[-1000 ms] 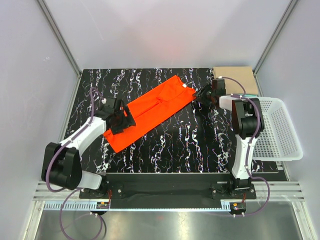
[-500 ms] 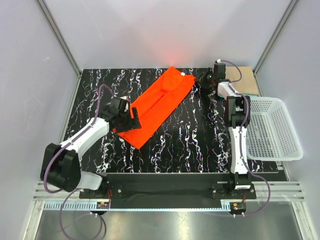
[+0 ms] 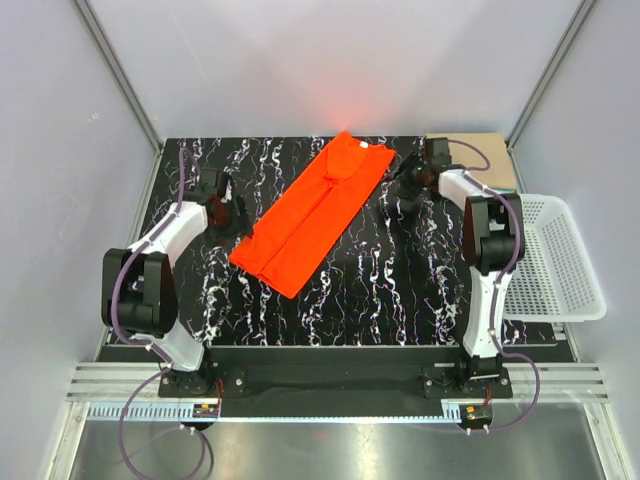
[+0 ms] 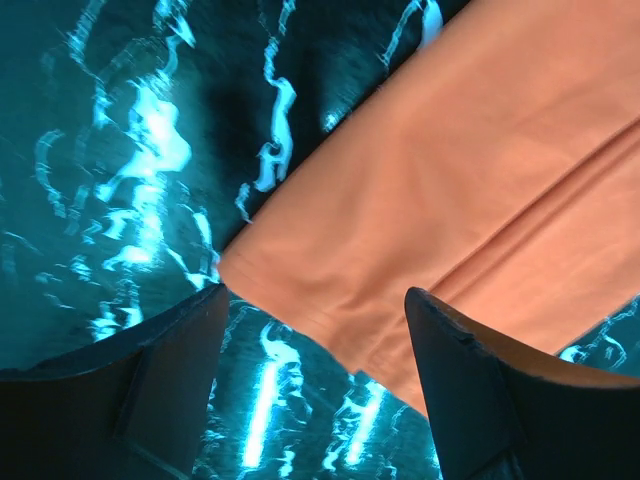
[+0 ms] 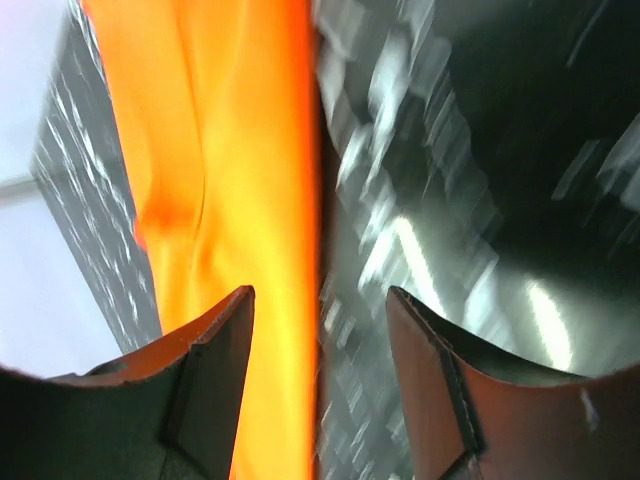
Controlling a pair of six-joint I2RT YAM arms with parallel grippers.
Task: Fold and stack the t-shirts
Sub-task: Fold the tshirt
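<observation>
The orange-red t-shirt [image 3: 315, 220] is laid folded on the table [image 3: 400, 290]; the left end effector [image 3: 228, 211] and right end effector [image 3: 406, 184] are held spread beside it.

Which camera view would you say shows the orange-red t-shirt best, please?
The top external view: the whole orange-red t-shirt lies there as a long folded diagonal strip. The left wrist view shows only one corner; the right wrist view, a blurred edge.

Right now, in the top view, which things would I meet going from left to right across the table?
Left gripper, jaws open → orange-red t-shirt → right gripper, jaws open → tan folded t-shirt → white mesh basket.
</observation>
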